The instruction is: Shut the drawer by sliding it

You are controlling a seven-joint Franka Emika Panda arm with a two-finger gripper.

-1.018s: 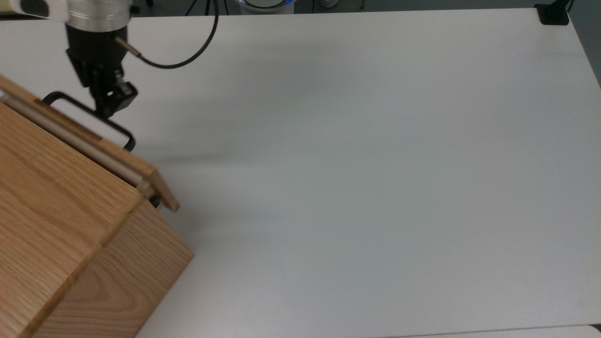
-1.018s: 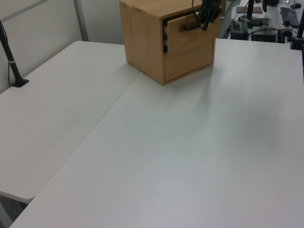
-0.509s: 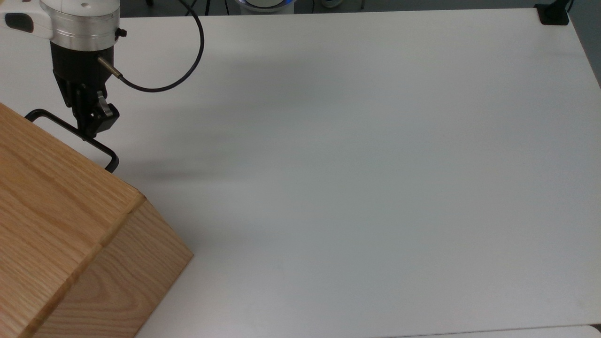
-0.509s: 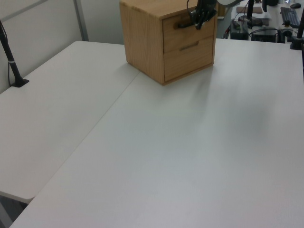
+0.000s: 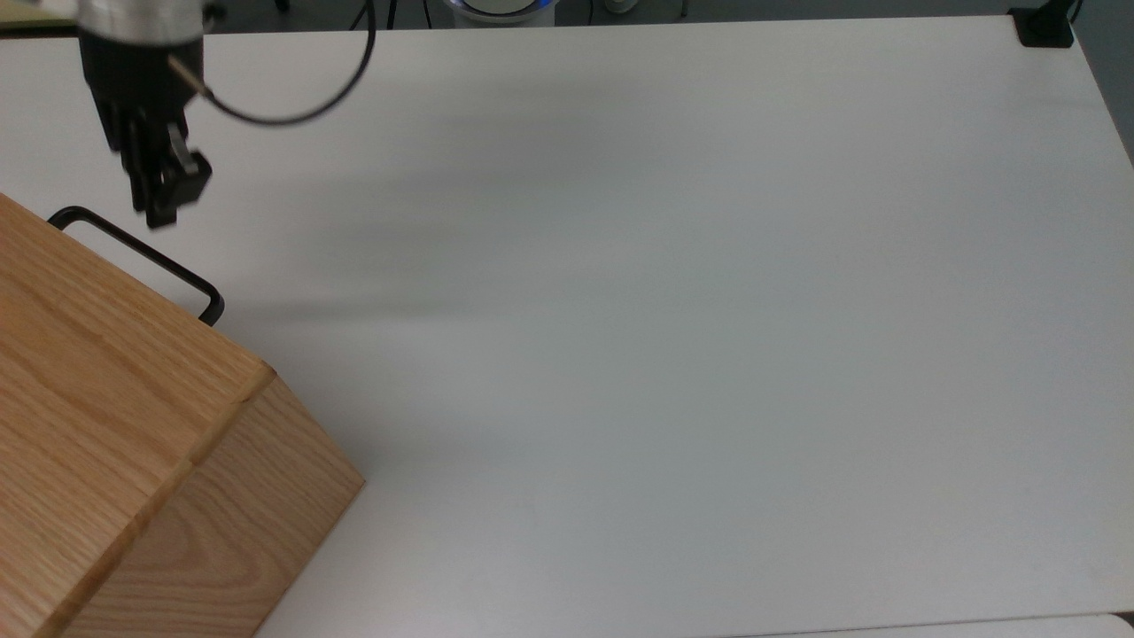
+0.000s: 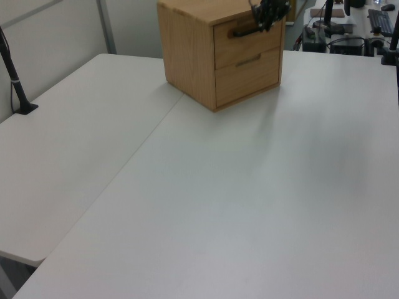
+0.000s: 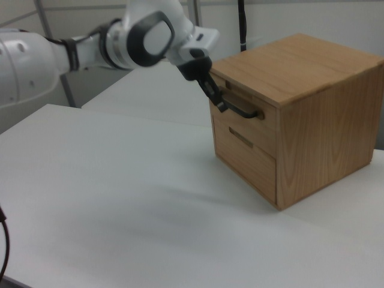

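Drawer (image 7: 240, 123) now flush in cabinet (image 7: 312, 114), a second ago ajar; gripper (image 5: 164, 208) backed off handle (image 5: 142, 257); jaws' spacing indiscernible. Closing looks complete.

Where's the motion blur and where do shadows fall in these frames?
Top view: the pincer is smeared with motion blur, while the cabinet grain is crisp; a soft grey shadow streaks the table beside the handle. Right view: a diffuse shadow lies on the table in front of the cabinet. Left view: a faint shadow sits beside the cabinet; no glare.
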